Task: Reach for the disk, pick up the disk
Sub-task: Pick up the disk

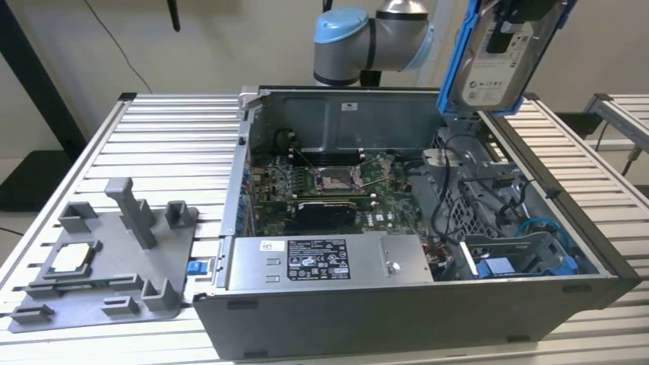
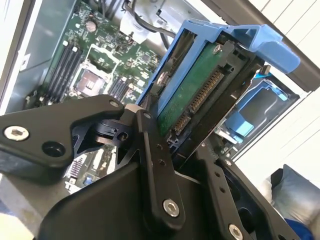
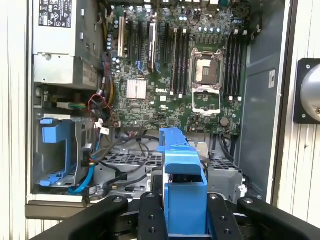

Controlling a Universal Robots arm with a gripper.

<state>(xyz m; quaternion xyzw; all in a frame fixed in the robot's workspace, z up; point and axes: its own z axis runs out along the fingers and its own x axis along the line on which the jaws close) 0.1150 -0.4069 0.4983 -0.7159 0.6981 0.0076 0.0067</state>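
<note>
Pincer [image 2: 172,132] clamps the disk [image 1: 497,65] by its blue bracket [image 3: 185,200], held high at 1 o'clock over the open case [image 1: 406,304]. Grip should stay square, the disk clear of cables [image 3: 130,165].

One open grey metal computer case [image 1: 406,319] lies on one slatted metal bench [image 1: 163,137]. One flat silver hard drive in a blue plastic bracket [image 1: 499,53] hangs above the case, gripped by one black claw [image 2: 172,132]. One grey power-supply box with a black label [image 1: 330,262] sits in the case, beside one green motherboard [image 1: 335,182] and one blue plastic drive bay [image 1: 517,262]. One grey plastic fixture tray [image 1: 102,266] rests on the bench, bearing one small square silver chip [image 1: 73,258]. One grey and light-blue robot arm [image 1: 370,38] shows in the exterior view.
</note>
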